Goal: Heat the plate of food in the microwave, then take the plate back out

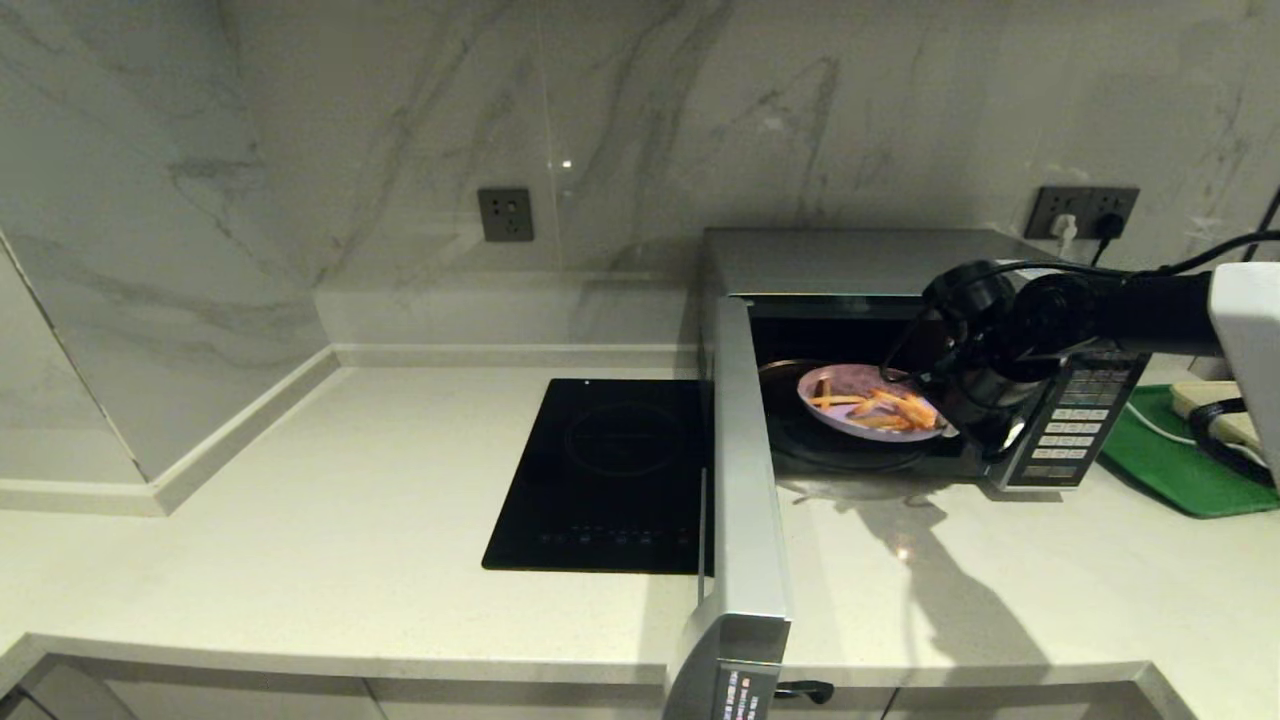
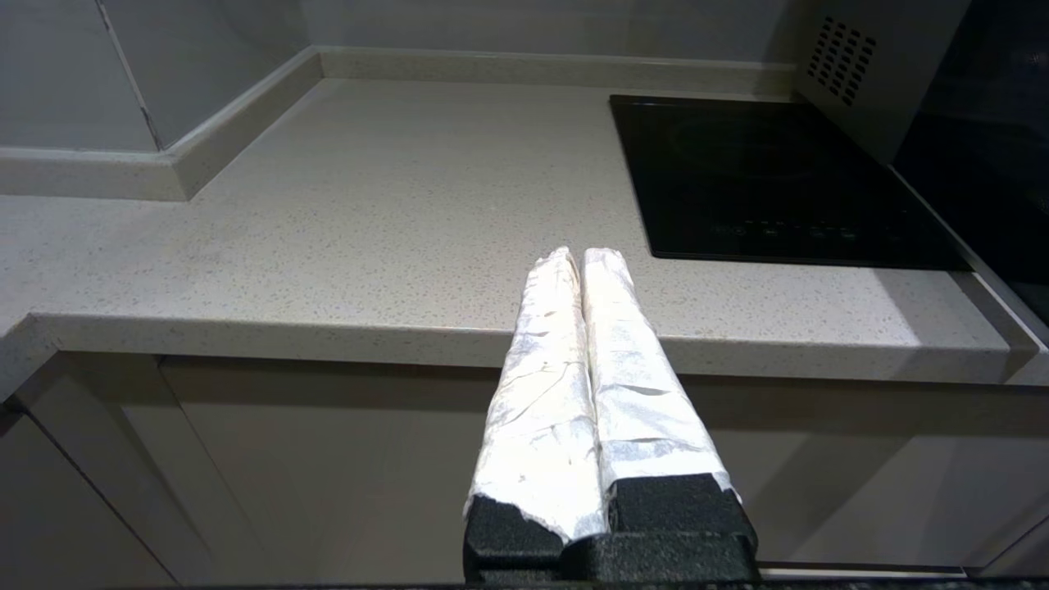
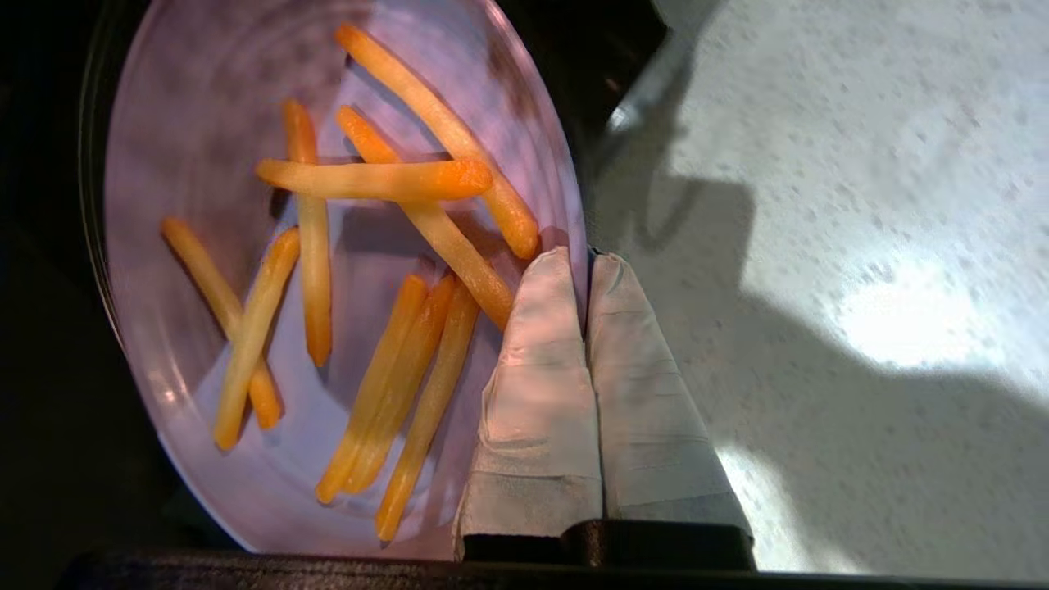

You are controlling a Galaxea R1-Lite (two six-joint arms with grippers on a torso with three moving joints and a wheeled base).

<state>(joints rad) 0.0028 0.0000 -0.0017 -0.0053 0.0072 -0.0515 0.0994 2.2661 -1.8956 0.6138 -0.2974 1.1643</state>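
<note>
Inside the open microwave [image 1: 870, 262], the right claw [image 3: 586, 266] pinches the rim of the plate of food [image 3: 205, 147] at the cavity's mouth; keeping it level should stop fries sliding

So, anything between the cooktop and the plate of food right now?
Yes: in the head view the microwave's open door stands between the cooktop and the plate of food, which the right gripper pinches.

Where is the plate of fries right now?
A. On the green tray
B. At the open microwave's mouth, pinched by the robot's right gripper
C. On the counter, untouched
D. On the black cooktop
B: the right gripper is shut on the rim of the plate of food in the doorway of the open microwave.
</note>
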